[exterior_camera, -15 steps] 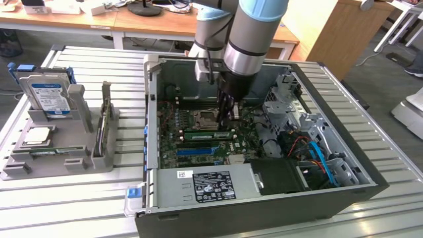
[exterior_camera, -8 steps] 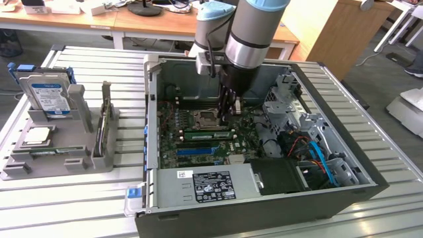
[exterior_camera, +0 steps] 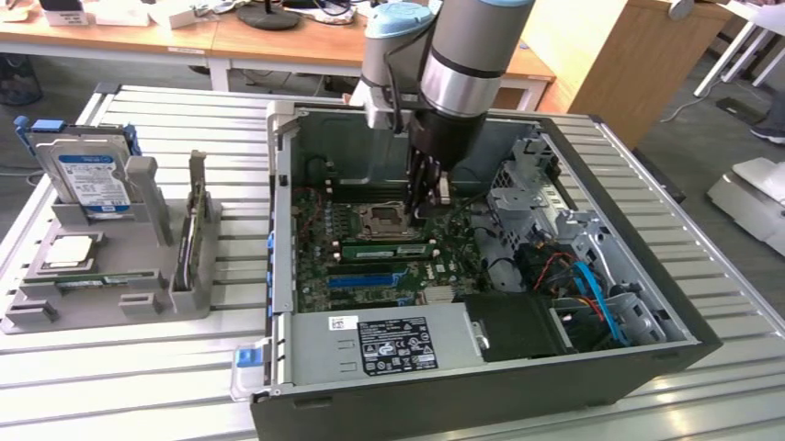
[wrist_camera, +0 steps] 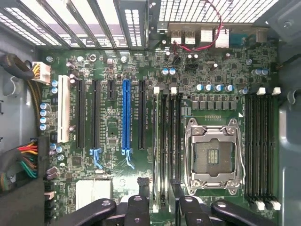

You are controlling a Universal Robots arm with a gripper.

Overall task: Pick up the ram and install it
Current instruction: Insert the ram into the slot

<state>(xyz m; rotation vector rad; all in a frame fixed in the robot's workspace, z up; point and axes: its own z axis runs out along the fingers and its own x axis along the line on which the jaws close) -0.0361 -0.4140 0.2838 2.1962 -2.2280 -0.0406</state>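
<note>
Down inside the open dark metal computer case (exterior_camera: 491,397), the arm's black gripper (wrist_camera: 160,188) hangs with fingers part-way open, holding nothing, astride one end of the long green ram stick (exterior_camera: 390,248), which stands on edge mid-board in the green motherboard (exterior_camera: 316,266) beside the square silver processor socket (exterior_camera: 381,219), seemingly seated in its slot.

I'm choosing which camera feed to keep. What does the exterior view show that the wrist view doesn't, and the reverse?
Exterior view, not wrist: the gray holder with the hard drive and processor chip, and the power supply. Wrist view, not exterior: the white slot and the rear ports. Both: the tool above the motherboard, the processor socket and the blue slot.
</note>
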